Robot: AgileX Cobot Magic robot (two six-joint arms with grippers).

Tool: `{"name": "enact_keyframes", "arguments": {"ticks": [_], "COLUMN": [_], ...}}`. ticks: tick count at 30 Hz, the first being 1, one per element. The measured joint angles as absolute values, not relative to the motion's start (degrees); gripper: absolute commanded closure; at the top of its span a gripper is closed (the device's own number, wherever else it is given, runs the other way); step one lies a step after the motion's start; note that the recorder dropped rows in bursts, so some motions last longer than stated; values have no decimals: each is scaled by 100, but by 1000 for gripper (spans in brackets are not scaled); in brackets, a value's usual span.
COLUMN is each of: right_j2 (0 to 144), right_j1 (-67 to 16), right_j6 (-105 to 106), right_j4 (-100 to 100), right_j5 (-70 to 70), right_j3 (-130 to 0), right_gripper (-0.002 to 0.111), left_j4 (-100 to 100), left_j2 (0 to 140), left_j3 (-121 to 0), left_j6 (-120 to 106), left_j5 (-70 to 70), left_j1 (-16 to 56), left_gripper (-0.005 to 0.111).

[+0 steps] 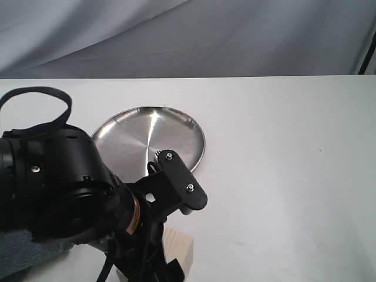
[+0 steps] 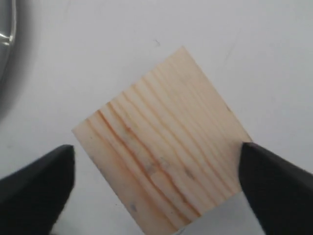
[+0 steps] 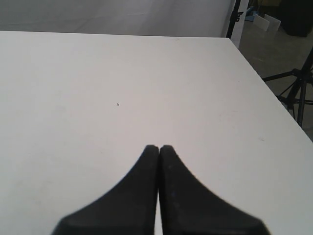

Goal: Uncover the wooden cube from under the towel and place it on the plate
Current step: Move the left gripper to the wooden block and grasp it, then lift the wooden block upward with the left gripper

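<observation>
The wooden cube (image 2: 161, 142), pale with darker grain stripes, sits uncovered on the white table; it also shows at the front edge as the cube (image 1: 180, 249). My left gripper (image 2: 157, 164) is open and straddles it. One fingertip (image 2: 56, 171) stands clear of the cube's side and the other fingertip (image 2: 259, 169) is at its corner. The steel plate (image 1: 150, 138) lies just behind the cube, and only the plate's rim (image 2: 5, 29) shows in the left wrist view. A piece of the grey-blue towel (image 1: 22, 251) lies at the front left. My right gripper (image 3: 159, 147) is shut on nothing.
My bulky left arm (image 1: 64, 188) hides the front left of the table, with a black cable loop (image 1: 41, 100) above it. The table's right edge (image 3: 266, 88) has tripod legs (image 3: 296, 93) beyond it. A grey backdrop hangs behind.
</observation>
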State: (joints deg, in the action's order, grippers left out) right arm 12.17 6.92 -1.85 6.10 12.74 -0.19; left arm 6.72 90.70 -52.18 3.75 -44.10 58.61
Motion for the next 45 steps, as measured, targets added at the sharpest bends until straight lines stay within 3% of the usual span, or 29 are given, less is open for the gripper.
{"name": "enact_keyframes", "arguments": {"ticks": [26, 45], "right_j2": [1217, 1217], "right_j1": [692, 692], "right_j6": [-185, -185], "right_j4": [610, 610], "right_j5": [1274, 1274], "right_j3": [-19, -19], "right_gripper": [108, 108], "left_j4": [481, 214], "left_j2": [8935, 9632], "left_j3": [-5278, -5278], "left_j6": [2586, 2214], "left_j5": [-4112, -4020], "left_j1": [5788, 5539], "left_gripper": [2, 2]}}
